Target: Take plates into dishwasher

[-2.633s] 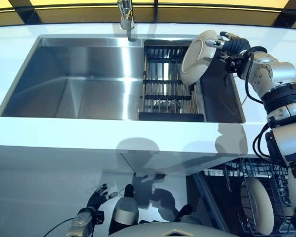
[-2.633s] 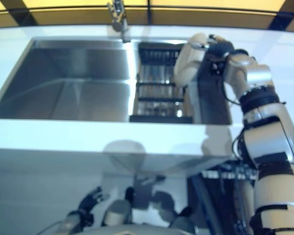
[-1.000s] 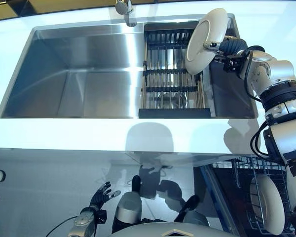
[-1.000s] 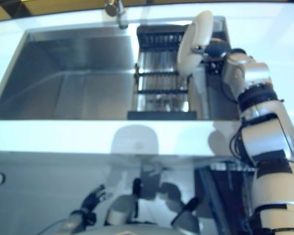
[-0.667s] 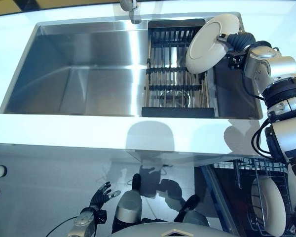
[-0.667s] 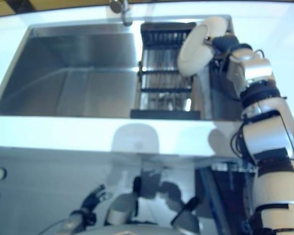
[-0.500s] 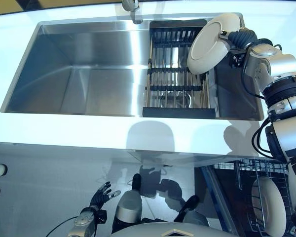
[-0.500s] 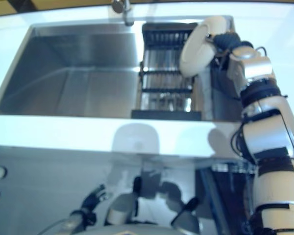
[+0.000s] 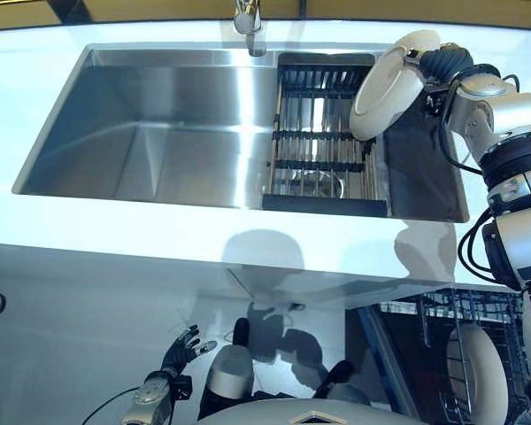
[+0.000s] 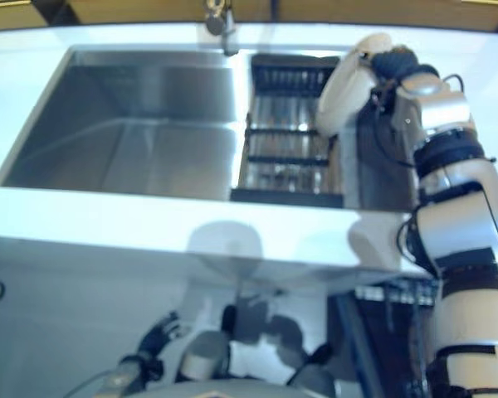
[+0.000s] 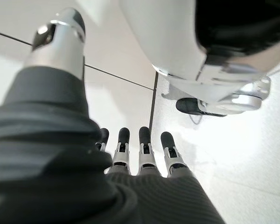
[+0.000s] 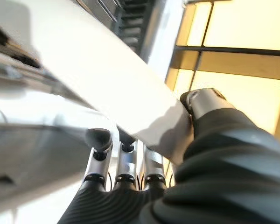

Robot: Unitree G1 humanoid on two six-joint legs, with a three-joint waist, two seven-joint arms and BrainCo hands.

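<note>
Right hand point(image 9: 442, 64) round smooth plate point(image 9: 386, 85)

Right hand point(image 9: 444, 62): fingers mostly hidden behind the held plate point(image 9: 386, 86).
Dishwasher rack point(image 9: 442, 328): cut by the picture's lower edge.
Racked plate point(image 9: 478, 372): lower part cut off.

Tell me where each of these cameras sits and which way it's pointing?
Left eye view: on the head, looking down at the sink, drying rack and dishwasher rack; both arms show.
Right eye view: beside it, sharing that scene.
Left wrist view: on the left arm, facing the floor past the open left hand.
Right wrist view: on the right arm, along the right hand pinching the plate, shared with the eye views.
</note>
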